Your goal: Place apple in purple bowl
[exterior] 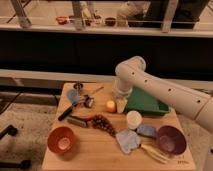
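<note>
The small yellow-orange apple [110, 105] rests on the wooden table near its middle. Just to its right my gripper [120, 102] hangs down from the white arm, well above the table, open and holding nothing. The dark purple bowl [171, 140] stands at the table's front right, well away from the apple and the gripper.
A green tray [146, 103] lies just right of the gripper. A white cup [133, 120] stands in front of it, with blue cloths [128, 140] nearby. An orange bowl [62, 140] is at the front left. Dark utensils [75, 102] and a dark red bunch [102, 123] lie left of centre.
</note>
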{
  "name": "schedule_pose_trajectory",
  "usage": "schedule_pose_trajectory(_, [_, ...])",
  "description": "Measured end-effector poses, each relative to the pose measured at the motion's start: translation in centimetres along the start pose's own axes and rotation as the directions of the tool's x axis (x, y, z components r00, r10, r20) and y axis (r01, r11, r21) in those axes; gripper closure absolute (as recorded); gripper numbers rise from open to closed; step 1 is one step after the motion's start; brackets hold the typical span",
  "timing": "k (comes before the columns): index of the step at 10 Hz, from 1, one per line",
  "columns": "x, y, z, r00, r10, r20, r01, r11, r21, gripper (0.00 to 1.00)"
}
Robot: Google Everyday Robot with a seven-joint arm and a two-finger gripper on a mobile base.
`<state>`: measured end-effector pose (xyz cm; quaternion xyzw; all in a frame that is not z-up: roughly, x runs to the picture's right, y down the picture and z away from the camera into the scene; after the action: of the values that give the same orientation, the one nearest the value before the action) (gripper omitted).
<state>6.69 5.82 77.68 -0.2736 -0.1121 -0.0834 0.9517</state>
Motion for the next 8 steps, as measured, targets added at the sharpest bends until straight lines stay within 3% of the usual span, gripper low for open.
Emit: schedule_pose_trajectory(8, [-0.9,0.1,2.9,1.0,0.0,0.024,0.0,1.0,-0.015,0.2])
